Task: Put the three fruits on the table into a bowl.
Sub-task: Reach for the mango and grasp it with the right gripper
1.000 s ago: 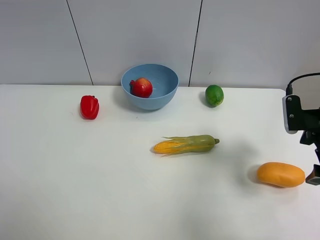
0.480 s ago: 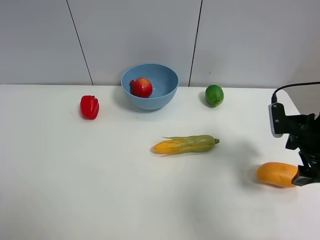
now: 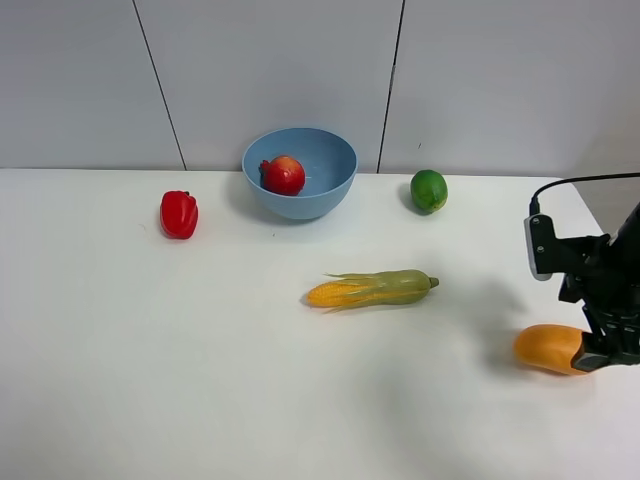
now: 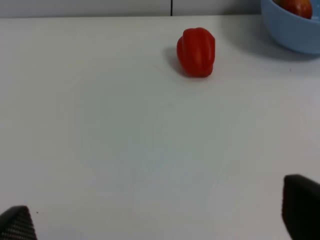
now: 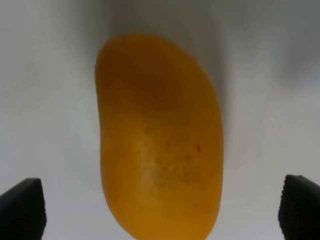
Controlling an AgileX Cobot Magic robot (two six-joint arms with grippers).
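The light-blue bowl (image 3: pixel 305 206) stands at the back of the white table (image 3: pixel 150 350) with the red pomegranate (image 3: pixel 284 174) inside it. The green lime (image 3: pixel 428 190) lies on the table to the bowl's right. Near the right edge the orange-yellow mango (image 3: pixel 545 348) rests on the table. My right gripper (image 3: pixel 598 358) hangs over the mango's right end. In the right wrist view the mango (image 5: pixel 160 135) lies lengthwise between the gripper's (image 5: pixel 161 207) open fingers, with gaps on both sides. The left gripper (image 4: pixel 160 217) is open over bare table, outside the exterior view.
A red bell pepper (image 3: pixel 179 214) lies left of the bowl and shows in the left wrist view (image 4: pixel 196 52) too. A corn cob with green husk (image 3: pixel 370 289) lies mid-table. The grey wall runs just behind the bowl.
My right arm has come in from the right edge, leftward and down, and now covers the mango's right end. The fruits and the left gripper have not moved.
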